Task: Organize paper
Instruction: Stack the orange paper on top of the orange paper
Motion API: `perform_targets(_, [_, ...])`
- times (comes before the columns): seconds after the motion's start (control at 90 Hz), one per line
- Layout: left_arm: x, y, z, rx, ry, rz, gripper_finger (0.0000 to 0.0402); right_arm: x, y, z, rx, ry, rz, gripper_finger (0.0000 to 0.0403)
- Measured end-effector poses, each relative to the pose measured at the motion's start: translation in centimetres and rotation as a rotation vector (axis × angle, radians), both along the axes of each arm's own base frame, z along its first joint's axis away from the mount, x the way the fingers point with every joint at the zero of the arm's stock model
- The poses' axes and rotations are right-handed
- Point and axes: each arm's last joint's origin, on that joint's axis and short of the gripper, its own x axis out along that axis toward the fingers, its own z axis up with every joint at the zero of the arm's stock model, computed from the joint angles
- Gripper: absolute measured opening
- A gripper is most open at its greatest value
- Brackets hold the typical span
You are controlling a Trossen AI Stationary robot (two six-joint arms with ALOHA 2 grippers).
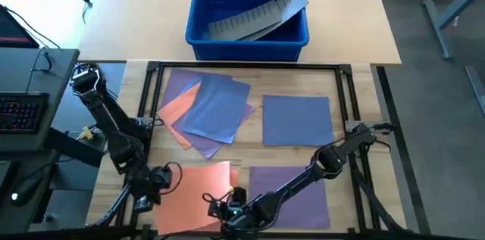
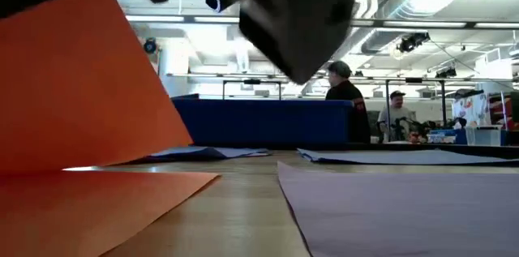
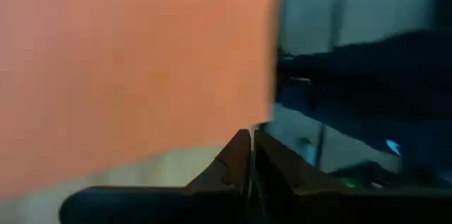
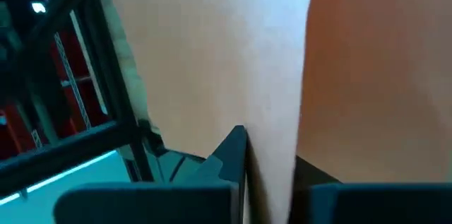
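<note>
Both claws at near edge of surface, working orange sheet. Left claw shut but empty near sheet's left edge; right claw clamped on its right edge, paper between fingers. Sheet lifted, part folded upright in low view. Purple sheet flat beside; blue sheet beyond; mixed pile far left. Step: handling orange sheet. Next likely: carry to pile, keep grip level to avoid a crease.

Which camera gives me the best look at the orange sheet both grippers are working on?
The high view: it shows the whole orange sheet with the left gripper and right gripper at its edges. Low view shows it lifted, partly cropped; wrist views show only close-up orange patches.
</note>
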Motion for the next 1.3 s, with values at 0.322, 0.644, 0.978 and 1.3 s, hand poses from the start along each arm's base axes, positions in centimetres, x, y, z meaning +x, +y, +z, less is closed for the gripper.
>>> perform_targets(0.322, [2.2, -2.6, 0.5, -0.113, -0.308, 0.149, 0.0, 1.9, -4.7, 1.0, -0.061, 0.025, -0.091, 0.0])
perform_targets(0.644, [4.5, -5.7, -3.0, -0.171, -0.362, 0.292, 0.0, -2.1, -3.6, 6.5, -0.145, 0.092, -0.059, 0.0])
perform_targets(0.978, [4.3, -5.0, -7.8, 0.089, -0.186, 0.39, 0.0, -4.5, 1.4, 7.1, -0.141, -0.035, -0.017, 0.0])
perform_targets(1.3, [2.1, -1.1, -7.0, 0.389, 0.011, 0.442, 0.0, -5.0, 3.3, 7.0, -0.147, -0.155, -0.066, 0.0])
